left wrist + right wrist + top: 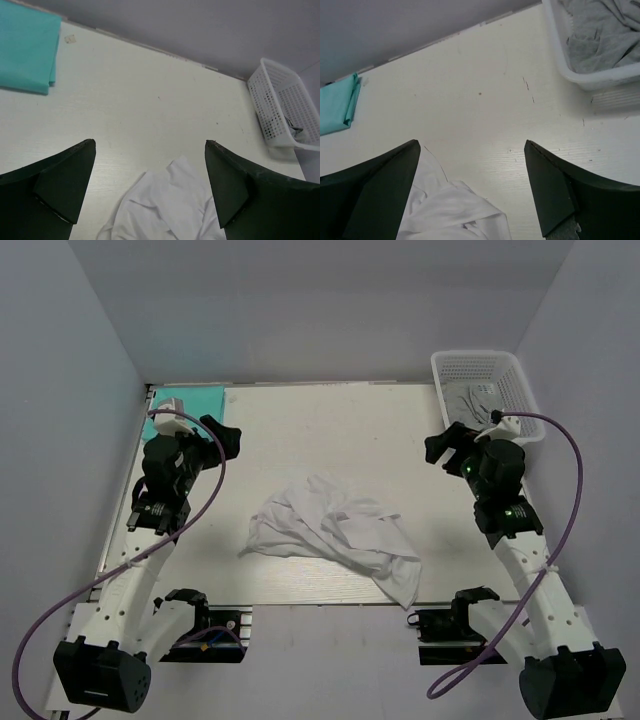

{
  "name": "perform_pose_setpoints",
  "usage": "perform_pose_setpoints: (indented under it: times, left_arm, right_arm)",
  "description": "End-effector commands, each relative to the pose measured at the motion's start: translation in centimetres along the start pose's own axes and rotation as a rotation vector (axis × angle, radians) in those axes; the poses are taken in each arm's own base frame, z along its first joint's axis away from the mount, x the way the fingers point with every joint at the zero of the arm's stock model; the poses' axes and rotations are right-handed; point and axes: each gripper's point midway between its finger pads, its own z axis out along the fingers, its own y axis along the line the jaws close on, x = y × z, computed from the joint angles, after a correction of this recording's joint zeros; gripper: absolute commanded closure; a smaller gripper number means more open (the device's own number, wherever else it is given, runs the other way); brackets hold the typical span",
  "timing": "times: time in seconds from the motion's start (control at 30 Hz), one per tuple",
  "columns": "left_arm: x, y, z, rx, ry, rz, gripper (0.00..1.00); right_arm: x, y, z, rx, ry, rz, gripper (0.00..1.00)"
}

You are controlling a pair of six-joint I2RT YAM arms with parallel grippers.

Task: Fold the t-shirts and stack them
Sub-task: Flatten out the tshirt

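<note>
A crumpled white t-shirt (335,534) lies in a heap at the middle of the table, near the front edge; it also shows as white t-shirt (165,207) and white t-shirt (447,212) at the bottom of both wrist views. A folded teal t-shirt (190,403) rests at the back left corner, seen too as teal t-shirt (26,47) and teal t-shirt (337,102). My left gripper (222,433) hangs open above the left side, holding nothing. My right gripper (445,445) hangs open above the right side, also holding nothing.
A white mesh basket (520,390) stands at the back right corner with grey cloth (600,32) inside; its wall shows as basket (280,107) in the left wrist view. Grey walls close in the table on three sides. Purple cables loop beside both arms.
</note>
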Motion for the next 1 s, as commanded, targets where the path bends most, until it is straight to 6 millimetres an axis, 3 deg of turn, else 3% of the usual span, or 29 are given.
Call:
perform_pose_setpoints:
  times: [0.0,0.07,0.23,0.3,0.37,0.4,0.43,0.47,0.6,0.63,0.73,0.8,0.83,0.87,0.97]
  left_arm:
    - [0.9,0.8,-1.0,-0.053,0.048,-0.043,0.00]
    - [2.5,1.4,-1.4,-0.070,0.075,-0.082,0.00]
    - [5.8,2.1,-1.9,-0.087,0.176,-0.138,0.00]
    - [8.0,2.0,-2.0,-0.078,0.245,-0.151,0.00]
    - [10.8,3.0,-1.9,-0.101,0.319,-0.167,0.00]
    - [11.8,2.9,-2.0,-0.086,0.357,-0.183,0.00]
    - [13.2,3.6,-2.1,-0.105,0.391,-0.177,0.00]
    - [15.1,4.4,-2.4,-0.145,0.456,-0.176,0.00]
    - [19.2,5.5,-3.1,-0.177,0.590,-0.188,0.00]
    - [20.0,5.6,-3.4,-0.168,0.606,-0.194,0.00]
    - [22.3,5.7,-4.3,-0.163,0.674,-0.217,0.00]
    - [23.2,6.1,-4.8,-0.176,0.693,-0.210,0.00]
    - [24.3,6.6,-5.5,-0.196,0.717,-0.223,0.00]
    - [24.7,5.8,-5.5,-0.151,0.732,-0.231,0.00]
    - [26.7,5.9,-6.4,-0.143,0.805,-0.255,0.00]
  right_arm:
    - [0.5,0.5,0.0,-0.018,0.062,-0.025,0.10]
    - [1.5,-0.8,0.6,0.052,0.097,-0.008,0.10]
    - [3.7,-1.7,1.5,0.075,0.191,-0.070,0.10]
    - [5.2,-1.7,1.8,0.064,0.266,-0.084,0.10]
    - [6.2,-0.7,2.0,0.020,0.316,-0.108,0.10]
    - [8.1,0.7,1.9,-0.071,0.418,-0.139,0.10]
    - [8.4,2.7,1.7,-0.124,0.440,-0.166,0.10]
    - [8.9,3.0,1.8,-0.126,0.462,-0.183,0.10]
    - [12.8,6.9,2.1,-0.225,0.595,-0.227,0.10]
    - [14.2,9.1,1.2,-0.284,0.629,-0.264,0.10]
    - [17.0,11.9,0.2,-0.341,0.705,-0.357,0.10]
    - [18.1,12.2,0.3,-0.342,0.728,-0.379,0.10]
    - [19.5,13.0,-0.1,-0.369,0.761,-0.413,0.10]
    - [19.9,13.3,-0.4,-0.378,0.773,-0.429,0.10]
    - [22.2,14.5,-1.2,-0.407,0.825,-0.476,0.10]
